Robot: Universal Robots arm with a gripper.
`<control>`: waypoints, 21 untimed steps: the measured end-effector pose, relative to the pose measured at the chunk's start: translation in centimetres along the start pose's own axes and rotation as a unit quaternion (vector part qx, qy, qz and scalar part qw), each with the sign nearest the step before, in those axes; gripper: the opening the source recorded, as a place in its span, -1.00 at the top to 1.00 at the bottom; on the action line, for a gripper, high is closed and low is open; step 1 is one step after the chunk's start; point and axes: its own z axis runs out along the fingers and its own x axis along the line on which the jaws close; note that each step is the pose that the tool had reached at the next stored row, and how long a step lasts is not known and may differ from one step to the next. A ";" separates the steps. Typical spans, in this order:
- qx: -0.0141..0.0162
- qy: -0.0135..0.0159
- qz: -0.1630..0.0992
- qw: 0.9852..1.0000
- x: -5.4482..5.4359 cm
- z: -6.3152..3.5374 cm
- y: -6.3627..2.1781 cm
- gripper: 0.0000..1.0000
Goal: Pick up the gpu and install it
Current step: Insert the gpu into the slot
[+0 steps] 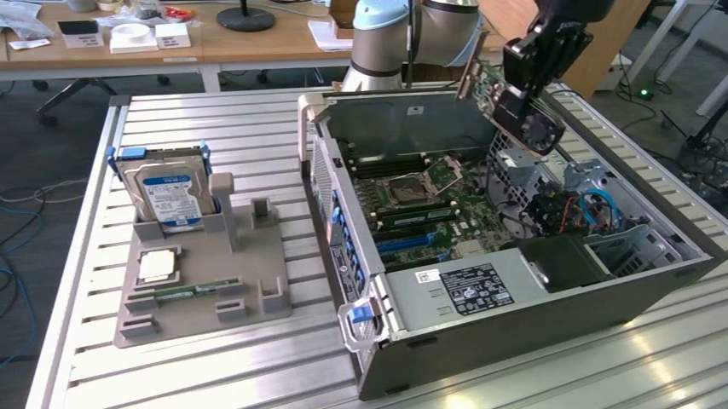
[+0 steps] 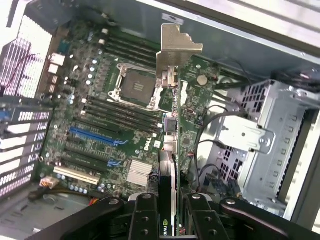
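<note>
The gpu (image 1: 514, 106) is a thin dark card with a fan and a silvery bracket (image 1: 468, 81) at one end. It hangs tilted in the air over the far side of the open computer case (image 1: 512, 298). My gripper (image 1: 523, 72) is shut on the card from above. In the wrist view the gpu (image 2: 172, 150) shows edge-on between my fingers (image 2: 145, 217), with its bracket (image 2: 176, 47) pointing away over the motherboard (image 2: 100, 125). The card is clear of the board, and the blue slots (image 2: 95, 135) lie to one side of it.
A grey holder tray (image 1: 199, 290) at the exterior view's left carries a hard drive (image 1: 170, 196), a processor (image 1: 157, 264) and a green memory stick (image 1: 187, 292). A drive cage (image 2: 270, 135) and cables stand inside the case. A desk (image 1: 170, 43) sits behind.
</note>
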 end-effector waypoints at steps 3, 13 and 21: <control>-0.001 0.001 -0.027 1.000 0.0 0.09 0.00 0.47; -0.003 0.004 -0.118 0.993 0.0 0.36 -0.01 0.47; -0.004 0.006 -0.190 0.982 0.0 0.58 -0.02 0.47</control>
